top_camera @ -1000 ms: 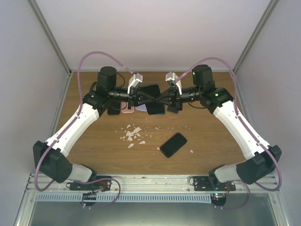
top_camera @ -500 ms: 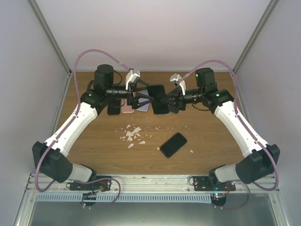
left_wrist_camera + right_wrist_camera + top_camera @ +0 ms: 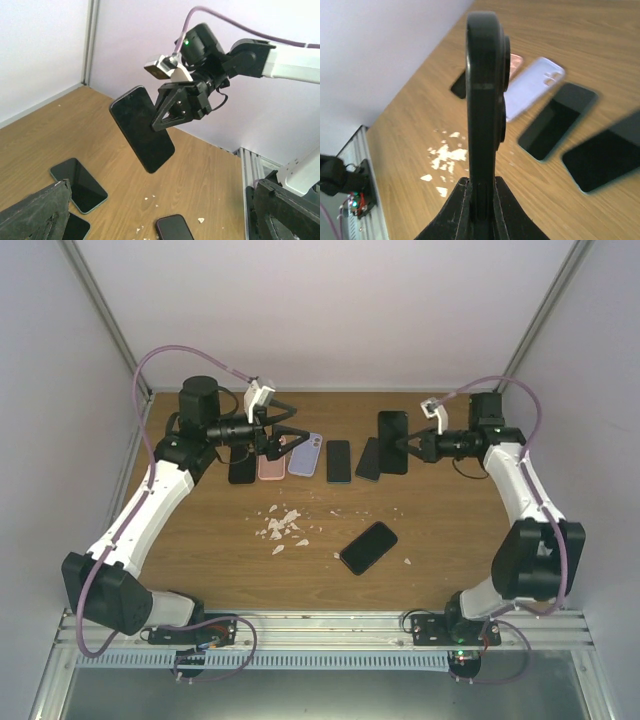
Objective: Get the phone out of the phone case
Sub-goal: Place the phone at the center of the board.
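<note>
So the right gripper (image 3: 405,444) is clamped shut on one long edge of a black glossy phone with rounded corners (image 3: 391,435). It's holding it up off the brown wooden table (image 3: 450,540), in the upper right of the top view.

From the left wrist cam the phone (image 3: 142,129) sits mid-frame, tilted, with its dark face toward the lens and one short end up toward the upper left.

The right wrist cam sees it dead edge-on (image 3: 482,100). It's a thick dark band rising from between the fingers (image 3: 455,215), with a rounded bump sticking out on its right side near the top. Honestly can't tell if it's wearing a case or bare.

The left gripper (image 3: 292,420) is spread wide with nothing in it, upper left of the top view, well apart from the phone.

Flat on the table there's a row across the upper middle:
- a small black phone (image 3: 241,470)
- a pink phone-shaped piece (image 3: 271,467)
- a pale lavender phone-shaped piece (image 3: 305,454)
- a dark phone with a teal rim (image 3: 339,461)
- another black phone (image 3: 367,460), just beside the held one in the picture

A lone black phone (image 3: 368,547) lies lower centre, with white crumbs (image 3: 283,527) to its left.
</note>
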You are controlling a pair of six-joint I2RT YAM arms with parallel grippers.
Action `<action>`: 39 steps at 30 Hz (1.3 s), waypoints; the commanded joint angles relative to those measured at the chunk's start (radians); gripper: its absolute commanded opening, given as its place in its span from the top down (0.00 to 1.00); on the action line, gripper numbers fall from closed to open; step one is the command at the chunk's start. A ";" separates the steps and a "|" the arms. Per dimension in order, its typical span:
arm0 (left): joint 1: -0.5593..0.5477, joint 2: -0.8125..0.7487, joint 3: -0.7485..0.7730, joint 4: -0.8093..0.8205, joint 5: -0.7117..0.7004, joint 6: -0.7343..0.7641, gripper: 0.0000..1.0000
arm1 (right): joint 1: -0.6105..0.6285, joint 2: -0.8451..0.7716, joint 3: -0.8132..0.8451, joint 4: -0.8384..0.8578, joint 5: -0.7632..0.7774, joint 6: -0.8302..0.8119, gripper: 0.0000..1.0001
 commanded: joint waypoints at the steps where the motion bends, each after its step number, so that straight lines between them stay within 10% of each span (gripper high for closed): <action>1: 0.019 -0.041 -0.027 0.065 -0.020 -0.020 0.01 | -0.116 0.096 -0.001 -0.075 0.000 -0.046 1.00; 39: 0.073 -0.053 -0.088 0.094 -0.134 -0.064 0.01 | -0.231 0.898 0.439 -0.337 -0.093 -0.010 1.00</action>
